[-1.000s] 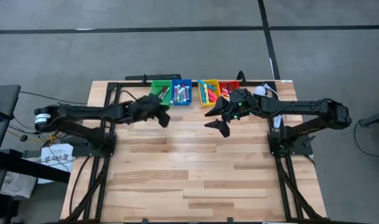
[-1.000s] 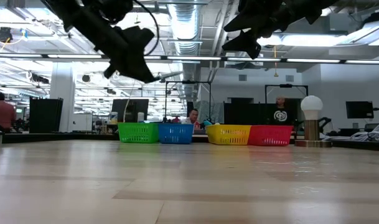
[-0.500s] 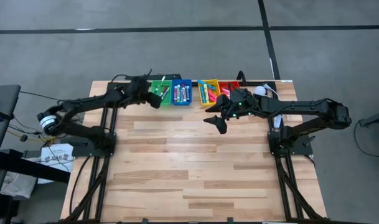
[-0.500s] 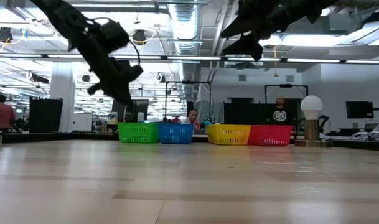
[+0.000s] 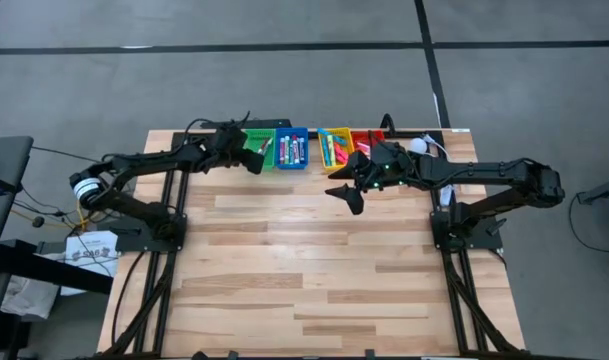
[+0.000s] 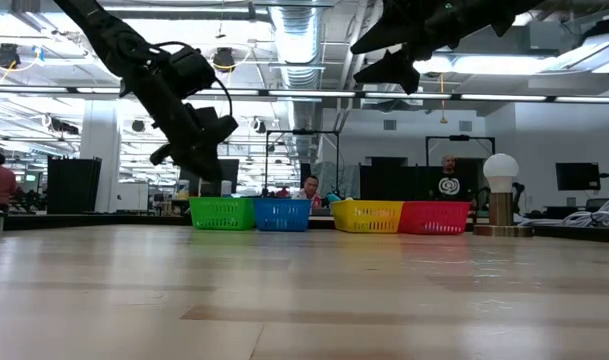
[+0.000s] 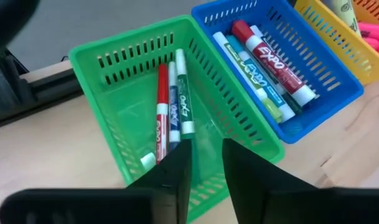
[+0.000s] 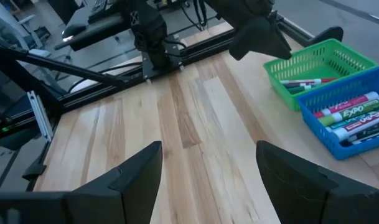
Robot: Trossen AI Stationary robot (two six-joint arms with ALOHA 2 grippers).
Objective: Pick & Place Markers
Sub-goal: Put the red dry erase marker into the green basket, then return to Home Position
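The near part of the wooden table [image 5: 304, 270] carries no items; all bins sit in a row at its far edge.

The right gripper [image 5: 350, 192] hangs above the table just in front of the yellow bin [image 5: 333, 150], its fingers [image 8: 139, 171] spread wide with nothing between them.

The left gripper [image 5: 254, 160] is poised over the near end of the green bin [image 7: 114, 118]. Its fingers [image 7: 177, 171] stand slightly apart with a narrow gap, and nothing is held between them.

The markers [image 7: 173, 102] lie in the bins. In the green bin, a red, a blue and a green marker rest side by side, lengthwise, touching one another. The blue bin [image 7: 313, 81], touching the green one, holds several markers, among them a red-capped one and a green one. The yellow bin and the red bin [image 5: 366, 141] beyond hold further markers, colours partly indistinct.

People are visible in the room behind the table.
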